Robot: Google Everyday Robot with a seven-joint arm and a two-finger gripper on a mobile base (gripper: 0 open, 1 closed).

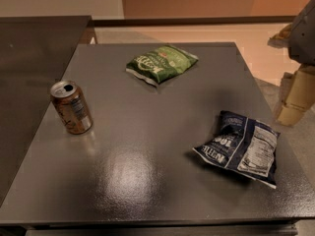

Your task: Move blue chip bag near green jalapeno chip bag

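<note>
The blue chip bag [241, 148] lies crinkled on the grey table [147, 132] at the front right, its white nutrition panel facing right. The green jalapeno chip bag [161, 63] lies flat at the back middle of the table, well apart from the blue bag. My gripper [296, 98] hangs at the right edge of the view, beyond the table's right side, above and to the right of the blue bag. It touches nothing and holds nothing.
A brown soda can [72, 107] stands upright near the table's left edge. A darker counter [34, 48] adjoins the table on the left. The floor [246, 38] lies behind and to the right.
</note>
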